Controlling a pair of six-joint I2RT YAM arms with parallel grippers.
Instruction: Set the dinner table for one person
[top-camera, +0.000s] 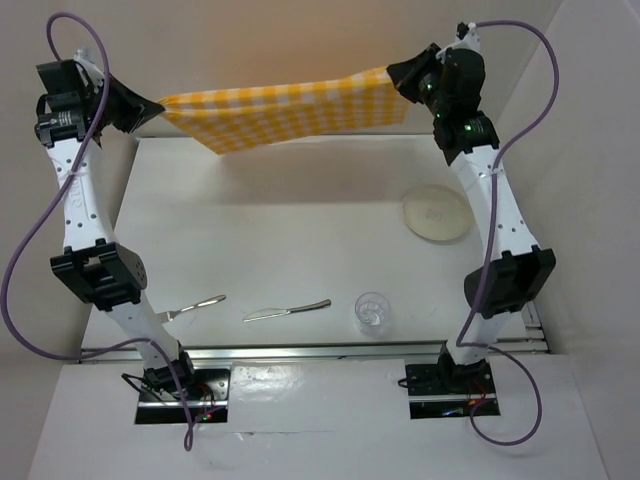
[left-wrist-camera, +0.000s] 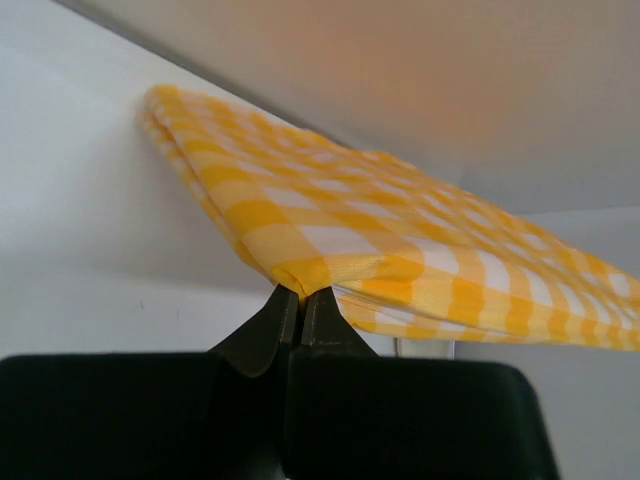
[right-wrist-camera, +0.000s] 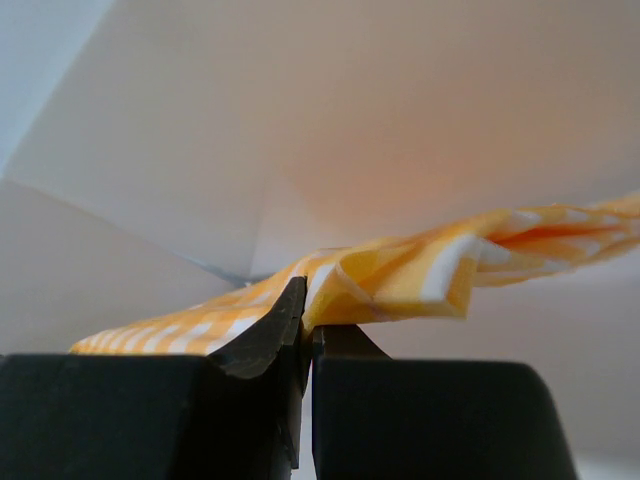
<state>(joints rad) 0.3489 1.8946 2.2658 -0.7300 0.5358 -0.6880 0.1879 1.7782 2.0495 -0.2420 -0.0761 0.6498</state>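
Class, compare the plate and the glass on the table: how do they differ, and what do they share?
The plate is cream and opaque; the glass is clear. The plate lies flat and wide; the glass stands upright and narrower. The plate sits farther back; the glass is near the front rail. Both are round and rest on the white table.

Plain white worktop (top-camera: 300, 230): flat, rectangular, lying level, filling the middle of the top view; metal rail along its near edge.
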